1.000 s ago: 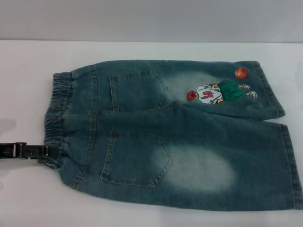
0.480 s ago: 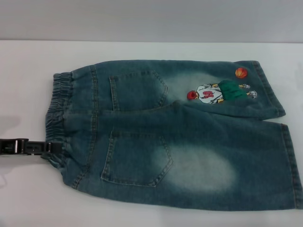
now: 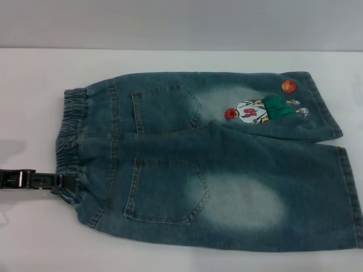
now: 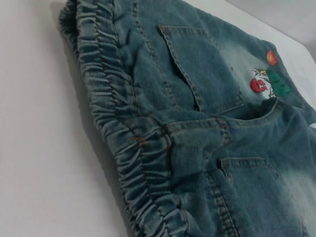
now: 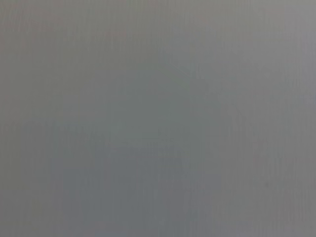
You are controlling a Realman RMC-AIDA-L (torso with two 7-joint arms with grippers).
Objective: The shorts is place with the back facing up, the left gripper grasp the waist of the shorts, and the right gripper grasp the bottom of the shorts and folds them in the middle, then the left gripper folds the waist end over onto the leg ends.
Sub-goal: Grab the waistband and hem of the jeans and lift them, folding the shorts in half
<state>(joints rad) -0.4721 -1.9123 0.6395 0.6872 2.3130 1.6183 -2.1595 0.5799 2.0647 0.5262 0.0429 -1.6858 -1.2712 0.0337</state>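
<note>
The shorts [image 3: 227,170] lie flat on the white table [image 3: 28,102], back up, with two patch pockets showing. The ruffled waist [image 3: 71,136] is the left end and the leg hems reach the right edge of the head view. My left gripper [image 3: 65,182] comes in low from the left and touches the near corner of the waist. The left wrist view shows the waist [image 4: 123,143] up close and the denim of the shorts [image 4: 207,98] beyond it. My right gripper is out of view; the right wrist view is plain grey.
An embroidered basketball player [image 3: 258,110] and an orange ball [image 3: 289,86] mark the far leg near its hem. Bare white table lies left of the waist and along the far side, with a grey wall behind.
My left gripper has slid rightward against the near corner of the waist. The near half of the shorts has shifted slightly to the right with it.
</note>
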